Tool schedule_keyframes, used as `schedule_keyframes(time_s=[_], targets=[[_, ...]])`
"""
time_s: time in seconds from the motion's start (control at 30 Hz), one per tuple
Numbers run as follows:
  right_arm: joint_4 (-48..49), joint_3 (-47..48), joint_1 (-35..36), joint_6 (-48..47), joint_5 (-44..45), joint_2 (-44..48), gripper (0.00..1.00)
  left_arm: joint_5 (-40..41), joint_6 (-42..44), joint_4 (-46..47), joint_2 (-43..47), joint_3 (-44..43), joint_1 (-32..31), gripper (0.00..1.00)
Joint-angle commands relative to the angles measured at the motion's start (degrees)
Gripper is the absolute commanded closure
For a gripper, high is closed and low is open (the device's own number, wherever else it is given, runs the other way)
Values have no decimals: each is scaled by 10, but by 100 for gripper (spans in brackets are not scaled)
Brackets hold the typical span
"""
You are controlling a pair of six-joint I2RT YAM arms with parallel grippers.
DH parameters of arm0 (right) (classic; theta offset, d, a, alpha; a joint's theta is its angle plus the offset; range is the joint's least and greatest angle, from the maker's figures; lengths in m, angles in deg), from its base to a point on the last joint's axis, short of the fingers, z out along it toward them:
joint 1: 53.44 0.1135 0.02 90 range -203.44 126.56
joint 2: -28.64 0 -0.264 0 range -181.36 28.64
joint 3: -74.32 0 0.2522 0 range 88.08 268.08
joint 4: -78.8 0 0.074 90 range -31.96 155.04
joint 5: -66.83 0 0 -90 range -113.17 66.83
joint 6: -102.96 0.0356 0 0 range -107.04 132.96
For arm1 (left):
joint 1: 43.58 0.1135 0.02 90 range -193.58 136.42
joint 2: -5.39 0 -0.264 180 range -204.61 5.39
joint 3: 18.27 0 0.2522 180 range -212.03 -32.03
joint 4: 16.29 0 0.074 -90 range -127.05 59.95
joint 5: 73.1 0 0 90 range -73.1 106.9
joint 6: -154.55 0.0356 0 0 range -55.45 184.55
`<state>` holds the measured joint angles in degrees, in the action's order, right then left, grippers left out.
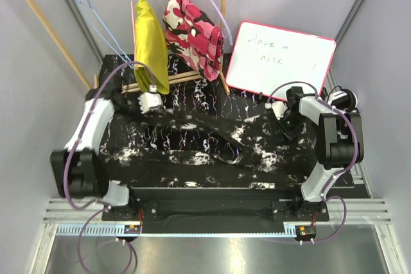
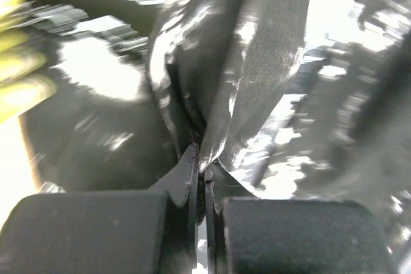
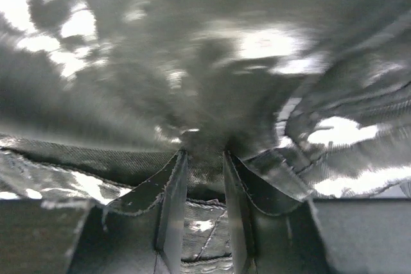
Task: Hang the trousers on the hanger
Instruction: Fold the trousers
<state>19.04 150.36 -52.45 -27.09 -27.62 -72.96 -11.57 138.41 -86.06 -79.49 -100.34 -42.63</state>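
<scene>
Across the table (image 1: pixel 192 91), the trousers (image 1: pixel 212 134) lie spread, well apart from the hanger (image 1: pixel 96 14) on the rack (image 1: pixel 48 14), left pincer (image 2: pixel 200 158) clamped on a fold, right pincer (image 3: pixel 202 158) straddling cloth though whether it grips I cannot tell, so lift both ends evenly, keeping fabric taut.

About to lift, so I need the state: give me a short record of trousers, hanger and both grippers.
trousers: spread rumpled across the table, not on hanger
hanger: bare, hanging on the rack, far left
left gripper: shut on a trousers fold
right gripper: jaws either side of bunched trousers fabric; grip unclear
hanging: not yet done
</scene>
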Motion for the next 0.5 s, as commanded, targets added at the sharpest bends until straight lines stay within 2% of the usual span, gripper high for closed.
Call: schedule_keyframes(time_s=[0.0,0.17,0.2,0.23,0.37,0.4,0.47], targets=[[48,-1,-28,-3,84,-5,65,-12,-59,44,127,19,54,100],[40,-26,-44,-32,102,29,66,46,47,42,241,248,50,98],[39,-30,-48,-45,108,38,66,68,65,42,252,274,48,81],[39,-36,-56,-51,112,42,66,79,70,40,269,312,47,75],[13,-34,-73,-79,114,65,65,85,93,-32,294,311,49,56],[-7,-29,-72,-90,79,82,64,60,93,-44,297,296,58,47],[-50,-2,-71,-73,45,104,62,28,78,-62,286,236,70,38]])
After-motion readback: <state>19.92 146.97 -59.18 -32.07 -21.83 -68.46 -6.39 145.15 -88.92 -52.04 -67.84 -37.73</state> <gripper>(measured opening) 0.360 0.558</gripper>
